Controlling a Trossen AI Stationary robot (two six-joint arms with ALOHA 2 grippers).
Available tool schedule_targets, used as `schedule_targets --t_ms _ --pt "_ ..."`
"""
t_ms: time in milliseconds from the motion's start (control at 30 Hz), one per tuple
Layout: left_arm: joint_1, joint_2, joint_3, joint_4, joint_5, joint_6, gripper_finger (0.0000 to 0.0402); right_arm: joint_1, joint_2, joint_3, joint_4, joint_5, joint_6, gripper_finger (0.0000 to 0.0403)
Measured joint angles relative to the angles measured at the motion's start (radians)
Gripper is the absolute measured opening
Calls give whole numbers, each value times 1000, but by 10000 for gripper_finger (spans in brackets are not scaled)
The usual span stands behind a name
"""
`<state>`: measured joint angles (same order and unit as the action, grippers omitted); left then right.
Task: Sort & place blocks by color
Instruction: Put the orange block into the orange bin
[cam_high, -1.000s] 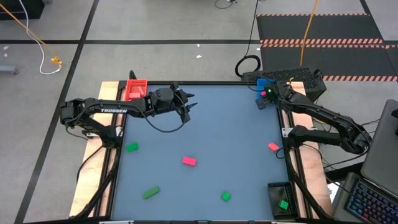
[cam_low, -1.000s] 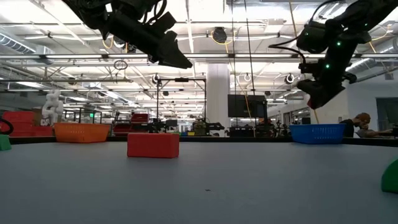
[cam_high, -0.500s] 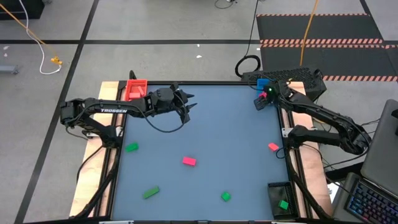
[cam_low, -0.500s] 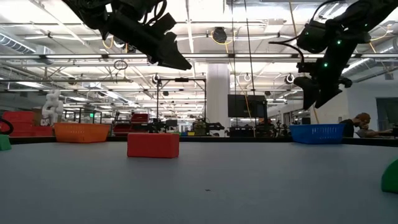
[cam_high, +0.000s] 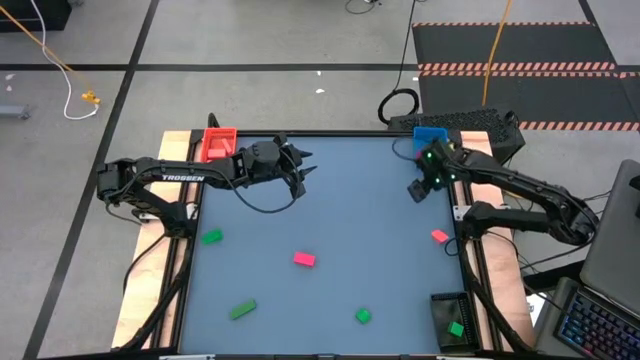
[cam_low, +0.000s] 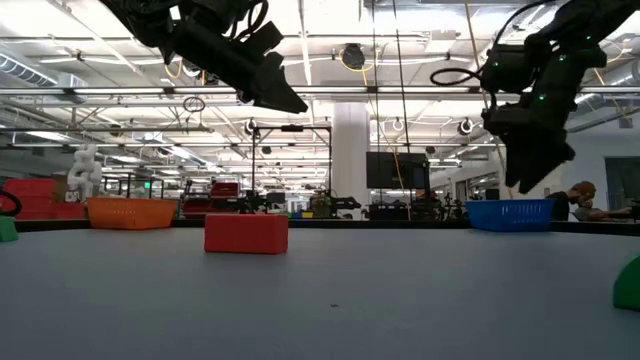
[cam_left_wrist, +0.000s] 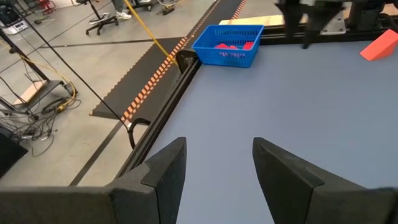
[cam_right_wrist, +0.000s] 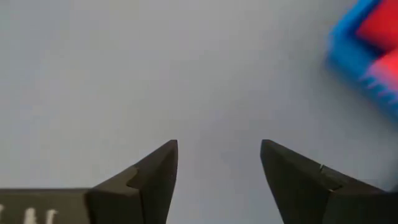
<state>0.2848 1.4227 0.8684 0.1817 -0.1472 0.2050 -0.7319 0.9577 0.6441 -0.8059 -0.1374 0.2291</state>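
While the left hand (cam_high: 303, 168) hangs open and empty over the far part of the desk (cam_high: 330, 220), just beside the red tray (cam_high: 217, 143) at that corner, the right hand (cam_high: 418, 190) hovers above the desk's far right side, a little nearer than the blue basket (cam_high: 430, 135). Its own wrist camera shows both fingers spread with bare grey surface between them and nothing held, the basket's blue edge off to one side.

From overhead, the blocks lie scattered well apart from either hand: a pink block (cam_high: 304, 259) near the middle, a salmon-red block (cam_high: 439, 236) by the right edge on the near side of the right hand, a green block (cam_high: 211, 237) by the left edge, a green bar (cam_high: 242, 310) and a small green cube (cam_high: 364, 315) toward the front. One more green piece (cam_high: 456, 329) sits in the dark tray (cam_high: 449, 302) at the near right corner.

Both wrist cameras look into the blue basket (cam_left_wrist: 227, 45), where red-pink pieces (cam_left_wrist: 230, 45) lie. The level camera instead shows both hands raised clear of the desk, the red tray (cam_low: 246, 233) standing on it, and green shapes at the picture's edges that I cannot tell apart.
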Motion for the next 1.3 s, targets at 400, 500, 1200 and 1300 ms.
schedule_targets --t_ms 400,500,1200,1300 --pt "0 0 0 5 0 -6 186 190 14 0 -279 -148 397 216" --pt "0 0 0 4 0 -7 186 244 27 0 -315 -153 462 216" --pt "0 0 0 3 0 -5 186 520 383 0 -334 -155 559 204" --pt "0 0 0 2 0 -5 186 525 408 1 -340 -153 544 191"
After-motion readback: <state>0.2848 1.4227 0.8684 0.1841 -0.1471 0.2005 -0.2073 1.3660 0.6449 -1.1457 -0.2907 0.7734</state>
